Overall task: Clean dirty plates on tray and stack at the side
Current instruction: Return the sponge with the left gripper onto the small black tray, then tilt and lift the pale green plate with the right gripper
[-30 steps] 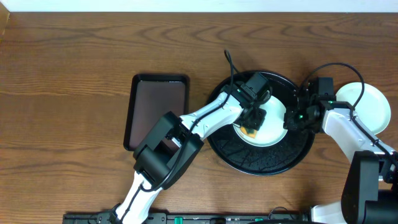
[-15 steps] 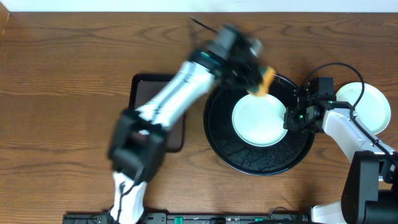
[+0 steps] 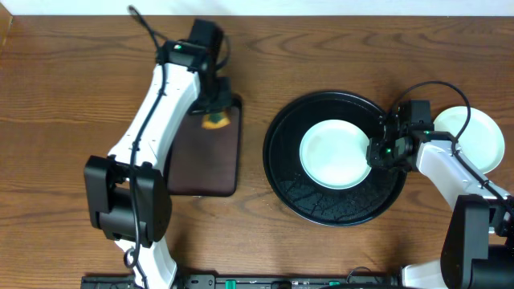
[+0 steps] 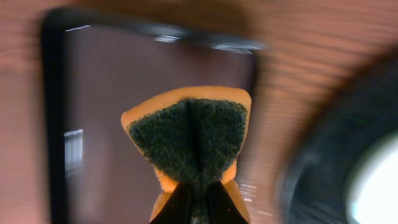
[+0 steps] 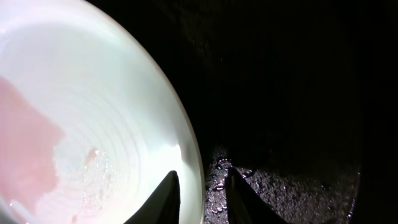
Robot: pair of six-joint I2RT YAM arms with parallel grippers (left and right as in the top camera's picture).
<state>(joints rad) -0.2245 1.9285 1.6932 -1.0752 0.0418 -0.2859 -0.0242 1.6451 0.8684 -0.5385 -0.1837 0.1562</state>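
Now sponge [image 4: 189, 134] tight in left end effector [image 4: 198, 190] over brown tray [image 3: 205, 164]; right [image 5: 200, 177] seemingly ajar astride plate [image 3: 329, 156].

**Tabletop** [image 3: 72, 96] — brown wood with a marked wavy grain, smooth, with a low satin sheen.
**Round tray** [image 3: 321, 205] — black, with a finely textured floor that is beaded with glistening wet specks in the right wrist view.
**Plate** [image 3: 336, 154]: pale mint-white, smooth and glossy, with faint concentric ridges and a thin wet film.
**Second plate** [image 3: 474, 140]: white, smooth, glossy.
**Rectangular tray** [image 3: 205, 164]: dark brown matt floor with a shinier black rim.
**Sponge** [image 4: 189, 134]: orange foam, soft-looking, faced with a dark green, coarse fibrous scouring layer.
**Arm shells** [image 3: 152, 112]: white moulded plastic, smooth and slightly glossy, with black matt joints.
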